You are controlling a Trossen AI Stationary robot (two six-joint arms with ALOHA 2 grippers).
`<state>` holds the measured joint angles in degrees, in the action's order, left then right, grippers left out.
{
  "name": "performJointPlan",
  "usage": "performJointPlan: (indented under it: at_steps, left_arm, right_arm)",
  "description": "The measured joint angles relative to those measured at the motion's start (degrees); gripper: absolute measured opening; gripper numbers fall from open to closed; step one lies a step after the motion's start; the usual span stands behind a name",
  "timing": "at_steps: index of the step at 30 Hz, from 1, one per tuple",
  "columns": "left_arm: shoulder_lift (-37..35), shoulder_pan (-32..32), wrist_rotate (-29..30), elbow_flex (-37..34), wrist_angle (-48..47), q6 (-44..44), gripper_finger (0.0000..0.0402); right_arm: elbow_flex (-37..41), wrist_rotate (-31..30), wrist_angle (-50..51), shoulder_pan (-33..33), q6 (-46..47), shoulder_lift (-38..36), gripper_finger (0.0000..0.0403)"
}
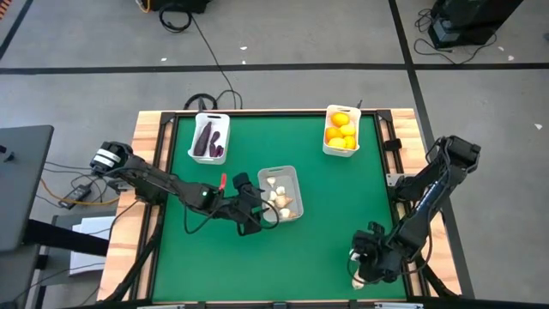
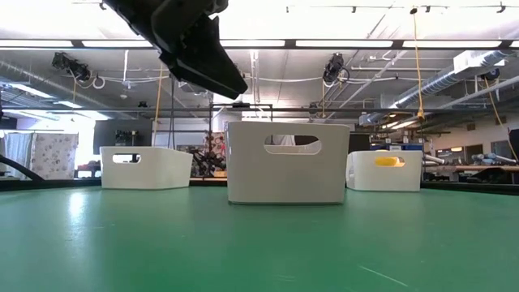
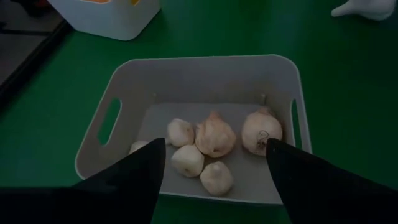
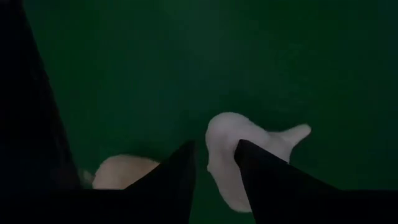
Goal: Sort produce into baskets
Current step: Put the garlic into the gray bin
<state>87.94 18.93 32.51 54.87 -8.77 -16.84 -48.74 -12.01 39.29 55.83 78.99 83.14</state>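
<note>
The desk (image 1: pixel 283 257) is covered in plain, unpatterned green, framed by a pale wood border (image 1: pixel 147 137). Two baskets are white and the middle one is grey: one (image 1: pixel 209 137) holds dark purple vegetables (image 1: pixel 206 140), another (image 1: pixel 341 131) holds yellow-orange citrus (image 1: pixel 340 130), and the middle one (image 1: pixel 280 193) holds cream-white garlic bulbs (image 3: pixel 214 135) with faint tan shading. A whitish garlic bulb (image 4: pixel 239 155) lies on the green near the right hand (image 4: pixel 214 165), whose fingers are black. The left hand (image 3: pixel 214 168) is black too, with a small red mark (image 1: pixel 223 181) on its arm. The floor (image 1: pixel 86 51) is grey with dark lines.
</note>
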Motion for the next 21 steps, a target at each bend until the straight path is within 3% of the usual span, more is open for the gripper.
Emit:
performJointPlan:
  at_steps: [7, 13, 21]
  left_arm:
    - [0.0, 0.0, 0.0, 0.0, 0.1, -0.2, 0.0284]
    - [0.0, 0.1, 0.0, 0.0, 0.1, -0.6, 0.0284]
    - [0.0, 0.7, 0.0, 0.0, 0.0, -1.3, 0.0284]
  right_arm:
    - [-4.2, -6.3, 6.7, -0.1, -3.0, -4.3, 0.0135]
    - [-5.4, -3.7, 14.4, -0.1, -2.0, -5.3, 0.0135]
    - [-1.9, 3.8, 10.8, -0.2, 0.4, -1.6, 0.0164]
